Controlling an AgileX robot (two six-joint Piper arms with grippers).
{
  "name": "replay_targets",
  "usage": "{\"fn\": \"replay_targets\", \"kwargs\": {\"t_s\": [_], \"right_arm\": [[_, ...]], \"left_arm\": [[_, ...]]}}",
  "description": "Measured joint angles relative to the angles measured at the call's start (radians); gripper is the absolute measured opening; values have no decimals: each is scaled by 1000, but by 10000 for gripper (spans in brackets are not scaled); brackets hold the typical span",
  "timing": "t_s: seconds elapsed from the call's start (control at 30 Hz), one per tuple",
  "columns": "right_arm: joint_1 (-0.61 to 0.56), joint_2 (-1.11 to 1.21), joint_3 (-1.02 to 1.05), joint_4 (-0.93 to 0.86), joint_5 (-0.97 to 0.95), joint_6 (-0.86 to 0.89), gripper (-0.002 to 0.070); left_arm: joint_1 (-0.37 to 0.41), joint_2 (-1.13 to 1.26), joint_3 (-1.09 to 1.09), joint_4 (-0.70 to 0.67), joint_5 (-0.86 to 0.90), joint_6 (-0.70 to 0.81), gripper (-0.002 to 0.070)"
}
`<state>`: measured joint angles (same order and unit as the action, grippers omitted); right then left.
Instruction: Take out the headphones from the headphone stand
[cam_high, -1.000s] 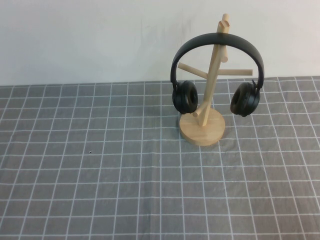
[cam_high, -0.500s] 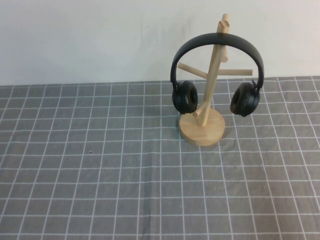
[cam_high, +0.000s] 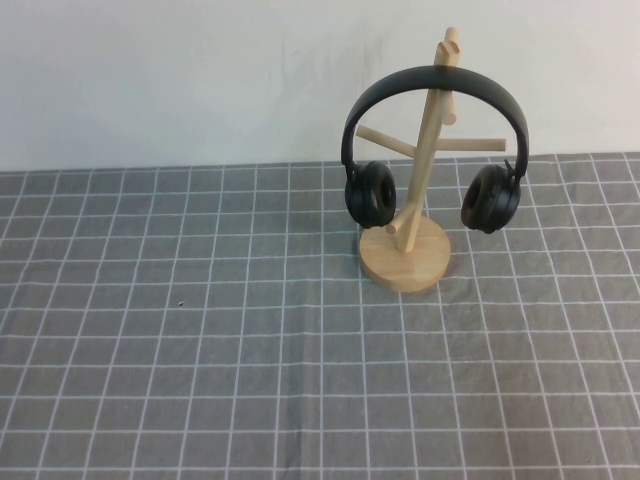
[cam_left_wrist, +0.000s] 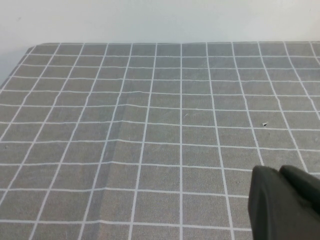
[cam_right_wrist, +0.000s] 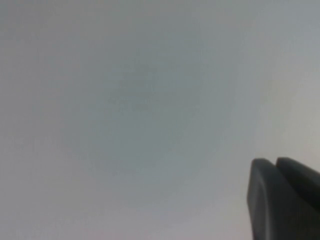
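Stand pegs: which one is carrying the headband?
The topmost peg on the headphone stand; the headphones hang there, lower pegs bare. Left pincer and right pincer shut, far off.

The raised high view angles down at the grey checked cloth-covered surface (cam_high: 200, 360), shared with the low left wrist view; the right wrist view faces blank grey.

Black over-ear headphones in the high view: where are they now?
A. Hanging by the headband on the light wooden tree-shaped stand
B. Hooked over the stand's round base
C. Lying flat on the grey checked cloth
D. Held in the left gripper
A: the black over-ear headphones hang by the headband over the light wooden tree-shaped stand, ear cups either side of the pole; the left gripper and right gripper show only in their own wrist views, holding nothing.
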<state>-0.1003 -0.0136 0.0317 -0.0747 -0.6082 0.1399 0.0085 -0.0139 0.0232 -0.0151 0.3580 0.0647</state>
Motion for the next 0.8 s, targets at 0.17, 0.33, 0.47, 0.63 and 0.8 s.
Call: {"fn": "replay_targets", "kwargs": {"t_s": [0.17, 0.33, 0.47, 0.63, 0.8], "right_arm": [[0, 0, -153, -26, -25, 45, -8], [0, 82, -428, -168, 363, 185, -8], [0, 285, -580, -178, 662, 244, -8], [0, 467, -607, -195, 708, 261, -8], [0, 600, -607, -107, 737, 321, -8]], "left_arm": [[0, 0, 0, 0, 0, 0, -4], [0, 0, 0, 0, 0, 0, -4], [0, 0, 0, 0, 0, 0, -4], [0, 0, 0, 0, 0, 0, -4], [0, 0, 0, 0, 0, 0, -4]]}}
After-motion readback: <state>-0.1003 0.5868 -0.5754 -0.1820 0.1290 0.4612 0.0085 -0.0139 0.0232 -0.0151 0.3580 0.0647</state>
